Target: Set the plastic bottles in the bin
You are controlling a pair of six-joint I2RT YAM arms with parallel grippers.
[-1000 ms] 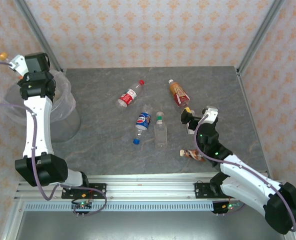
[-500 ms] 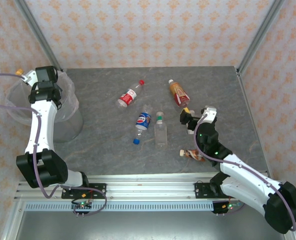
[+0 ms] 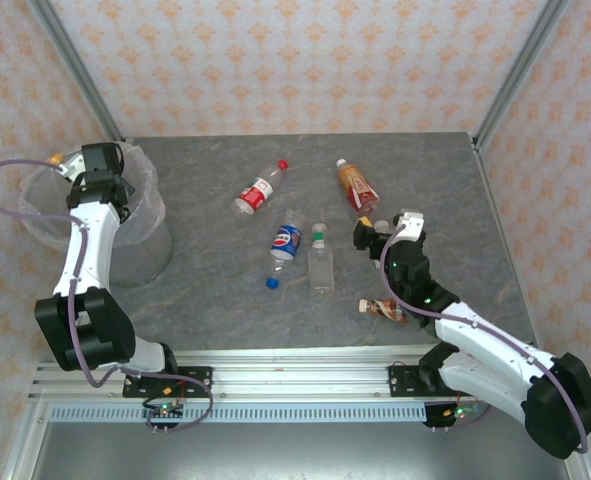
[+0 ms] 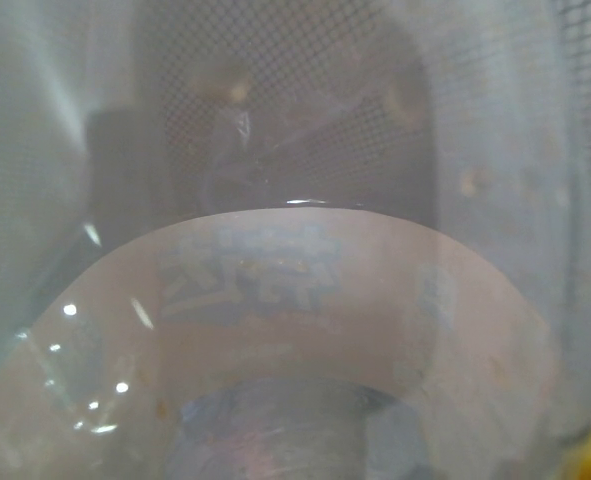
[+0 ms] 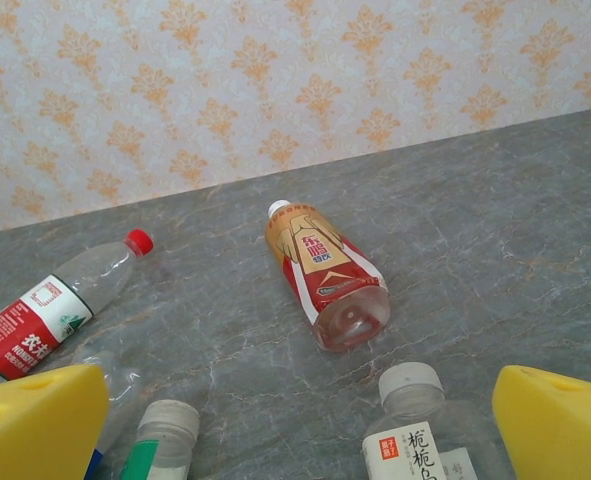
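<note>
Over the bin [image 3: 140, 235] at the left edge of the counter [image 3: 205, 300], the left gripper [image 3: 75, 165] dips inside the rim, closed around a small bottle [image 4: 275, 330] whose tip, apparently an orange cap, pokes out beside it. It is held low, likely so that it falls into the liner rather than bouncing off the rim. The wrist camera there looks through hazy plastic, so the grip itself is a best reading. Across the counter, the right gripper [image 5: 295, 430] hangs with its yellow pads [image 5: 35, 420] spread wide, well above a white-capped bottle [image 5: 410, 385], seemingly lined up for the next pick. Just beyond it lie an orange-labelled bottle [image 5: 325, 275] and a red-capped bottle [image 5: 45, 305]. A blue-labelled bottle [image 3: 286, 242] and a clear bottle with a green collar [image 3: 321, 265] lie side by side mid-counter, and a brown bottle [image 3: 383, 308] lies under the right arm. By my count, six bottles on the counter have yet to be binned
</note>
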